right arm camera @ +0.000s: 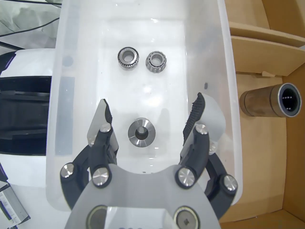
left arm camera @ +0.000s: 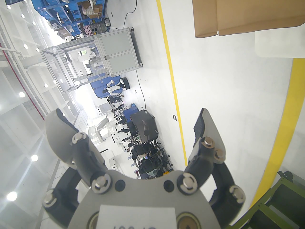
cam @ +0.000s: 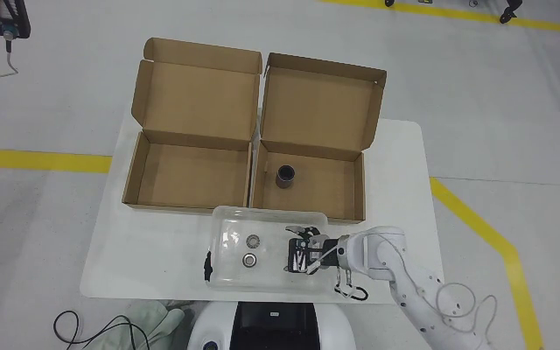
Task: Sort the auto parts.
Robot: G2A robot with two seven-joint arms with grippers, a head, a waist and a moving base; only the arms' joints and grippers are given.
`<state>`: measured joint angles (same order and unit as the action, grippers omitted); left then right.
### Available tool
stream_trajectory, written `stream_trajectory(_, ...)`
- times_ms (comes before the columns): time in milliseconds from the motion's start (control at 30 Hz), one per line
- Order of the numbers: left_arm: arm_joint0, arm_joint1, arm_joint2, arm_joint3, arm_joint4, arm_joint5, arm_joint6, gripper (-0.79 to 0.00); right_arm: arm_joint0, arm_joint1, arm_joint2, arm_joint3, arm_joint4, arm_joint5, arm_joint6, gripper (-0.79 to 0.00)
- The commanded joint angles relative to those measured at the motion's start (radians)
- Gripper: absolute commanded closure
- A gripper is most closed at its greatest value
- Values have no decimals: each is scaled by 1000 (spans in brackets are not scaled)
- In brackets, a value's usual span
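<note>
White tabletop (cam: pixel 402 149), flat, w/ rounded corners. 2 brown cardboard boxes stand side by side along its far edge, lids up: left box (cam: pixel 188 175) & right box (cam: pixel 328 188). 1 clear plastic bin (cam: pixel 262 213), rectangular w/ rounded rim, sits at the near edge, approx. mid, just in front of the boxes.

Parts, 4 total:
- 2 bearings, small steel rings w/ ribbed rollers round the outside, lying flat & close together but apart, in the bin's left half: one (right arm camera: pixel 128 57), the other (right arm camera: pixel 156 61).
- 1 steel cone (right arm camera: pixel 141 132), shiny, slotted, hole thru the centre, on the bin floor in the right half.
- 1 cylinder (right arm camera: pixel 269 100), dull brownish metal sleeve w/ a dark bore, upright in the right box, nearer that box's left wall.

Right gripper (right arm camera: pixel 152 101) is above the bin, jaws spread wide, one finger each side of the cone, not touching it; dark ribbed pads, grey metal body. Left gripper (left arm camera: pixel 129 113) is off the tabletop, jaws wide apart, nothing betw. them.
</note>
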<state>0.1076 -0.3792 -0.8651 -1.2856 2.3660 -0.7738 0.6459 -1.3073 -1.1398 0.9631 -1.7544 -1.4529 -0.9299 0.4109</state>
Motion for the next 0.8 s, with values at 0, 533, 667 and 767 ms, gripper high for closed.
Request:
stream_trajectory(0, 0, 0, 0, 0, 0, 0, 0, -785, 0, 0, -7, -1, 4, 9, 43, -662)
stream_trajectory(533, 0, 0, 0, 0, 0, 0, 0, -785, 45, -9, -96, -12, 26, 62, 282, -628)
stream_trajectory(667, 0, 0, 0, 0, 0, 0, 0, -785, 63, -14, -123, -6, 36, 69, 327, -613)
stream_trajectory(767, 0, 0, 0, 0, 0, 0, 0, -785, 76, -18, -140, 3, 43, 83, 361, -600)
